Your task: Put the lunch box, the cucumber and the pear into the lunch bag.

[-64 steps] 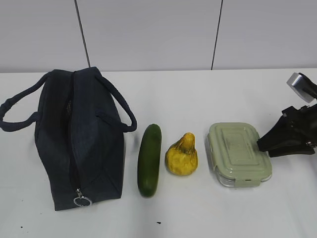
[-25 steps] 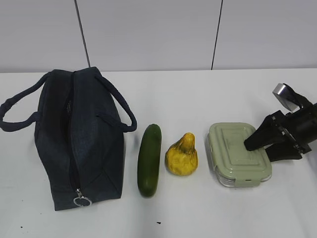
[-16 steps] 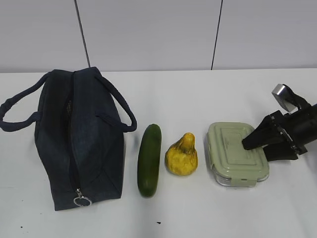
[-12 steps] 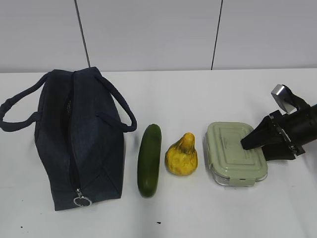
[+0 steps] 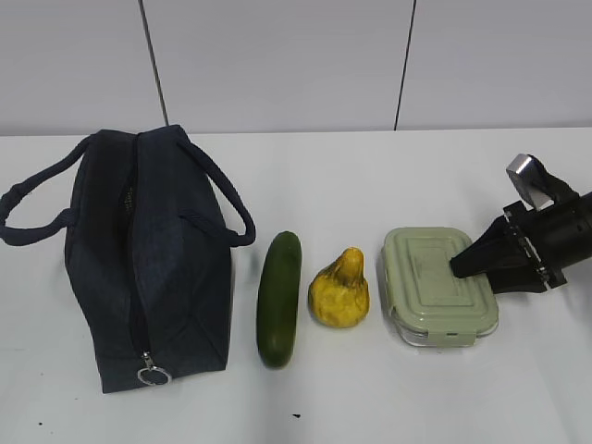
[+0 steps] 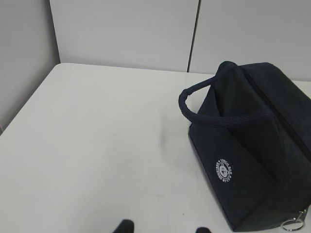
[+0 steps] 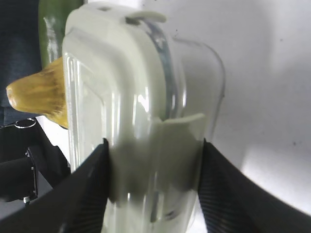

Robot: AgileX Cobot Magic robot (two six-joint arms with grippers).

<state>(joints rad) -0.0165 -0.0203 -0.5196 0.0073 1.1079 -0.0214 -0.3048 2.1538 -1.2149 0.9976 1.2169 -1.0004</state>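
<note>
Right gripper (image 5: 467,264) at the right long side of the lunch box (image 5: 437,285), one finger on top of the lid, the other low at the box's right side. Whether actually clamped or merely straddling: cannot tell; box resting on the table (image 5: 370,176), not lifted. Long axis of the box running front to back in the exterior view, gripper coming in from the right, across that axis. Right arm plainly the nearer one; left gripper (image 6: 163,227) showing only two fingertips at the bottom edge of its own view, apart, holding nothing, hovering over bare table left of the lunch bag (image 5: 148,259).

Lunch bag far to the left, lying lengthwise front to back, zipper line along its top and ring pull (image 5: 154,375) at the near end; seemingly zipped, though hard to be sure. Cucumber (image 5: 279,298) just right of the bag, parallel to it. Pear (image 5: 339,290) between cucumber and box, near both, touching neither.

Likely next: close on the box, lift, carry left over pear and cucumber. Bag opening a probable obstacle if shut.

Count: one lunch box, one cucumber, one pear, one lunch bag, two handles (image 5: 227,199), two grippers.
</note>
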